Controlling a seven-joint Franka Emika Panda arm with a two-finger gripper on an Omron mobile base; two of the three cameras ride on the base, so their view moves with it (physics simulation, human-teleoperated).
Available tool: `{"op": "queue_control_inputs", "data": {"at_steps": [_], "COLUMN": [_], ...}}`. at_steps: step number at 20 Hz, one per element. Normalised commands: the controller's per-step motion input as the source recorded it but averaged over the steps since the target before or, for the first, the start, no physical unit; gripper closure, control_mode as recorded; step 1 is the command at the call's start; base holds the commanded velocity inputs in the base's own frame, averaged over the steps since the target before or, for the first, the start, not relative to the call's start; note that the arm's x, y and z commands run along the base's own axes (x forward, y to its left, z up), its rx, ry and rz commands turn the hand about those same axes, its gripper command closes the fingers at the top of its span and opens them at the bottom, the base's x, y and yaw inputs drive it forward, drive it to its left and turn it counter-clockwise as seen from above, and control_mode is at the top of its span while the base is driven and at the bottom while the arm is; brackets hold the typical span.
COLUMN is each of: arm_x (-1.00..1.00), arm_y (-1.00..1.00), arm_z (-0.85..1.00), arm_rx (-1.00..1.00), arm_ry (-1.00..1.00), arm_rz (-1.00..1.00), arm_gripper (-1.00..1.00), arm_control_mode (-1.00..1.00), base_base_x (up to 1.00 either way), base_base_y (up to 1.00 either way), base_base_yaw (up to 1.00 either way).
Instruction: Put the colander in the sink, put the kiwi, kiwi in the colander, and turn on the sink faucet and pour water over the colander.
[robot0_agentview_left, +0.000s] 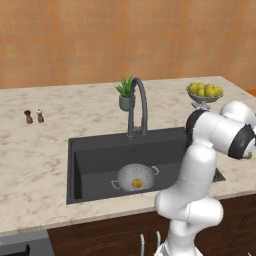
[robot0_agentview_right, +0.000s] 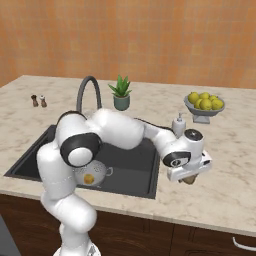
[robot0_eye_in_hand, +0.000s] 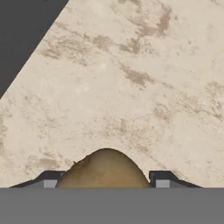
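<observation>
Your gripper (robot0_eye_in_hand: 105, 177) is clenched on the brown kiwi (robot0_eye_in_hand: 104, 169), just above the counter (robot0_eye_in_hand: 144, 78) right of the sink (robot0_agentview_left: 100, 155). Lift clear of the rim before swinging over the colander (robot0_agentview_left: 135, 177), where the yellow kiwi (robot0_agentview_left: 136, 184) already lies. The hand view shows the grasp; the left base view shows the colander's place.

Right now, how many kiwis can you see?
2. The golden kiwi lies inside the colander in the sink. The brown kiwi sits between the fingers of the gripper, above the counter.
</observation>
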Motion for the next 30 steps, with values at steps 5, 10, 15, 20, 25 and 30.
{"op": "queue_control_inputs", "data": {"at_steps": [5, 10, 15, 20, 25, 30], "arm_x": [0.0, 0.02, 0.13, 0.28, 0.33, 0.41], "arm_y": [1.0, 1.0, 1.0, 1.0, 1.0, 0.7], "arm_z": [0.52, 0.21, 0.1, 0.01, -0.09, -0.49], "arm_rx": [0.06, 0.12, 0.13, 0.14, 0.12, 0.1], "arm_ry": [-0.02, 0.0, 0.02, 0.06, 0.02, 0.0], "arm_rz": [0.0, 0.0, 0.0, 0.0, 0.0, 0.0], "arm_gripper": [1.0, 1.0, 1.0, 1.0, 1.0, 1.0], "arm_control_mode": [-1.0, -1.0, -1.0, -1.0, -1.0, -1.0], "base_base_x": [0.0, 0.0, 0.0, 0.0, 0.0, 0.0], "base_base_y": [0.0, 0.0, 0.0, 0.0, 0.0, 0.0], "base_base_yaw": [0.0, 0.0, 0.0, 0.0, 0.0, 0.0]}}
